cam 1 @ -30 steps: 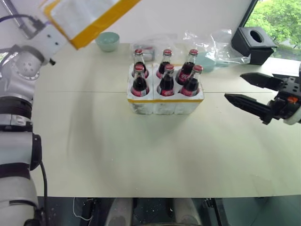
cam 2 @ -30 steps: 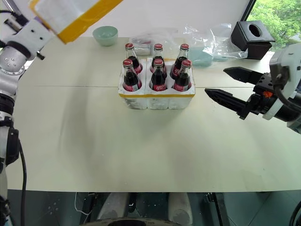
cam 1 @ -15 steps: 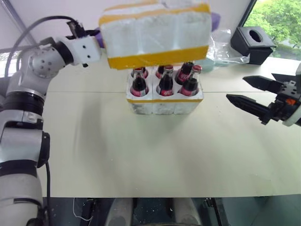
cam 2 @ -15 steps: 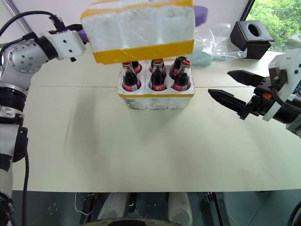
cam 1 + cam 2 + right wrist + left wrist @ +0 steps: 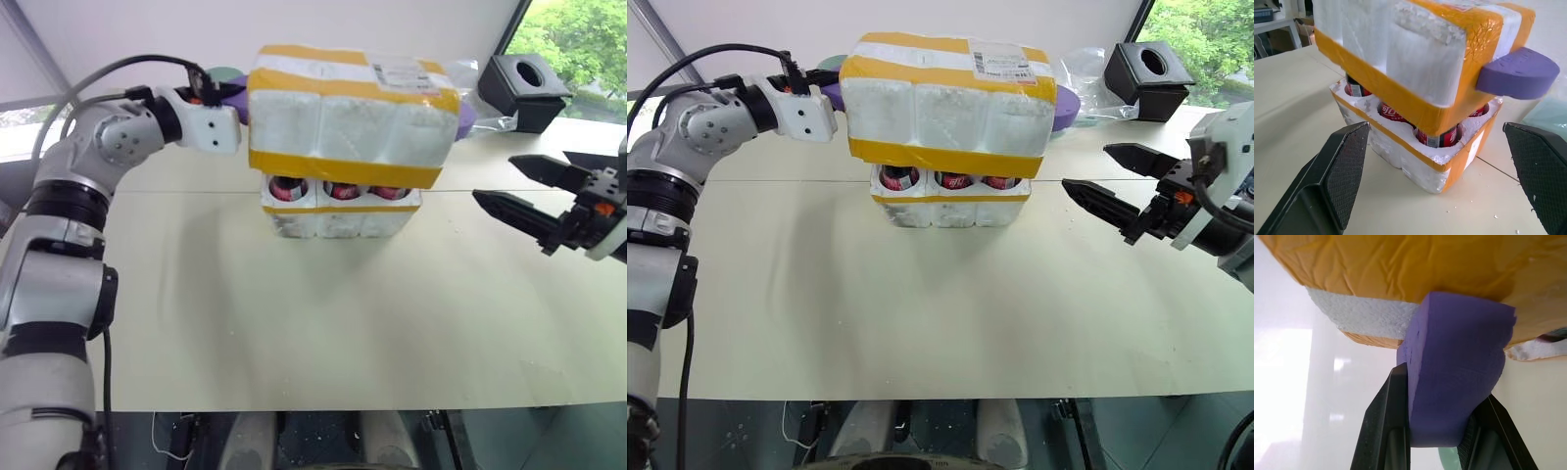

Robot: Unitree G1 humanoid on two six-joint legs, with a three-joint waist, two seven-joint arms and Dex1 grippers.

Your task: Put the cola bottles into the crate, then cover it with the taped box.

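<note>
The taped box, white foam with yellow bands and a shipping label on top, hangs slightly tilted over the crate. It hides the tops of the cola bottles; only their red labels show in the gap above the crate's yellow rim. My left gripper is shut on a purple foam handle on the box's left end. A second purple handle sticks out of the box's other end. My right gripper stands open to the right of the crate, with nothing between its fingers.
A black box with a round hole sits at the back right, beside crumpled clear plastic bags. A teal bowl peeks out behind my left wrist. The beige table stretches toward its front edge.
My left arm swung the taped box rightward and down, turning it level over the crate. The bottles' caps and necks are now hidden under it. The right gripper kept still.
</note>
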